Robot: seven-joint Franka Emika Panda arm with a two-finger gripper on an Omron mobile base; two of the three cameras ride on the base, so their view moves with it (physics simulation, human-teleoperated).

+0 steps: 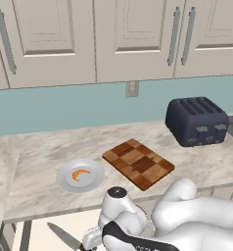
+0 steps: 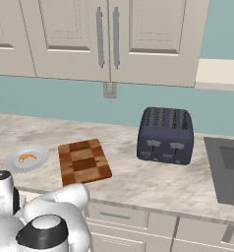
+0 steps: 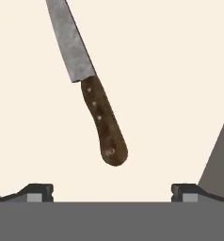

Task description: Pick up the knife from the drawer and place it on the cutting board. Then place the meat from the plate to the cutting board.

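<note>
Because the knife [image 3: 92, 89] lies flat on the pale floor of the drawer [image 3: 180, 70], its blade running to the upper left of the hand view and its brown handle pointing down toward the centre, the gripper [image 3: 111, 192] hangs above it with its fingertips spread wide, grasping nothing; the handle end sits between and above the two tips, which I judge suits a descent onto the handle. The left base view adds what the hand view lacks: the knife's blade shows at the lower left in the open drawer, below the worktop [image 1: 35, 181] edge, with the arm bent low beside it. There the plate [image 1: 64, 182] holding the orange meat [image 1: 80, 174] sits left of centre, just beside the checkered cutting board [image 1: 138, 163], which carries nothing yet. The right base view shows plate, board and a dark toaster [image 2: 165, 136] to the right.
</note>
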